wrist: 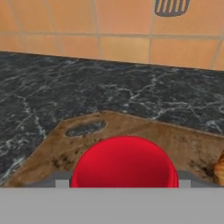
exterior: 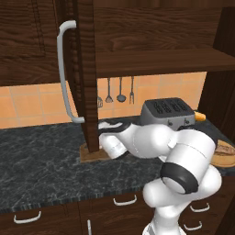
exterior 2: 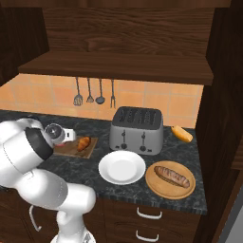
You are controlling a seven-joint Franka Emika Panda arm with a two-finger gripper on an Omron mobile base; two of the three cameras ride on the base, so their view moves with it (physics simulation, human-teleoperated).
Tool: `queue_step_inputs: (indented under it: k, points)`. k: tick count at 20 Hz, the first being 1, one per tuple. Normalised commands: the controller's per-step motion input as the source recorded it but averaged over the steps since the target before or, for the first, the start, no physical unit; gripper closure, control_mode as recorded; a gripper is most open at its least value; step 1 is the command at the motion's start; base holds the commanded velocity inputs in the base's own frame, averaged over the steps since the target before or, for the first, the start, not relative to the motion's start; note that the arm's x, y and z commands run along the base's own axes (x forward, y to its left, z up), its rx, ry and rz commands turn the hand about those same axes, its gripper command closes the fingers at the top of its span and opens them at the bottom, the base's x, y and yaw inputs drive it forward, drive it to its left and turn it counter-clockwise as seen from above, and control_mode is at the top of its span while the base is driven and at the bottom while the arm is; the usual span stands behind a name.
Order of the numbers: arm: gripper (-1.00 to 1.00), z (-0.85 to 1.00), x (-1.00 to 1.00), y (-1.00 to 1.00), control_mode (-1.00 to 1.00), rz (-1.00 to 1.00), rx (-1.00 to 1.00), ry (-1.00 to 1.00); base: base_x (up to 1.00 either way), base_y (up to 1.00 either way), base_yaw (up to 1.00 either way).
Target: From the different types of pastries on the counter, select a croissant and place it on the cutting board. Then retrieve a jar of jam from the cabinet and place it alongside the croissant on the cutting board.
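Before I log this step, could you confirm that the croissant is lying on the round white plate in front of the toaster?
Not quite: the croissant lies on the cutting board, left of the toaster, as the right base view shows. The white plate does sit in front of the toaster.

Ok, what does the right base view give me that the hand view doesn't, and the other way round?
Right base view alone: the toaster, the white plate, the long loaf on its round wooden disc, and the whole croissant lying on the cutting board. Hand view alone: the jam jar's red lid close up, low over the board, at the tool. Both share the board, the dark counter and the tiled wall.
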Motion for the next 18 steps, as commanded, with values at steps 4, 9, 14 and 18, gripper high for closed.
queue_step_inputs:
  k: [4, 9, 14, 18]
  points:
    - [1.0, -0.44, -0.03, 0.0, -1.0, 0.0, 0.0, -0.09, 0.0, 0.0, 0.0]
    - [1.0, -0.49, 0.0, -0.04, -1.0, -0.01, 0.04, -0.17, 0.0, 0.0, 0.0]
    - [1.0, -0.58, -0.04, -0.06, -1.0, -0.01, 0.09, -0.15, 0.0, 0.0, 0.0]
    - [1.0, -0.43, -0.16, -0.02, -1.0, 0.0, 0.04, -0.16, 0.0, 0.0, 0.0]
